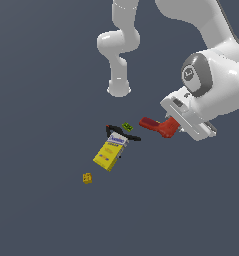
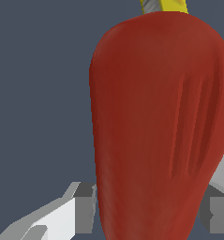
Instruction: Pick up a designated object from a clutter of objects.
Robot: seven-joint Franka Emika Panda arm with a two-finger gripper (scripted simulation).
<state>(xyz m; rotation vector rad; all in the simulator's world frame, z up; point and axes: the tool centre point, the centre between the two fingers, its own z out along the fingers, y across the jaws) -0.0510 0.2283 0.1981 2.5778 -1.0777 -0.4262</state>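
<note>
A white Franka arm's fingers (image 1: 177,128) grip one red L-shaped, drill-like object (image 1: 158,126), which in the exterior view juts from the white hand toward that view's left, its narrower arm (image 1: 148,122) pointing at the other items on the dark grey desk (image 1: 41,100); whether it touches the desk cannot be told. In the wrist view the red body (image 2: 155,122), marked by shallow grooves, fills most of the picture, with a grey-white finger (image 2: 80,206) pressed against each flank. Four things lie apart from it: one yellow rectangular box (image 1: 109,151) with a white-and-blue label whose lettering is too small to read, one thin black curved piece (image 1: 119,132) lying across the box's labelled end, one tiny green piece (image 1: 127,126) just beside the black piece and near the red arm's tip, and one small yellow cube (image 1: 87,178) lying alone, well apart from the red object.
</note>
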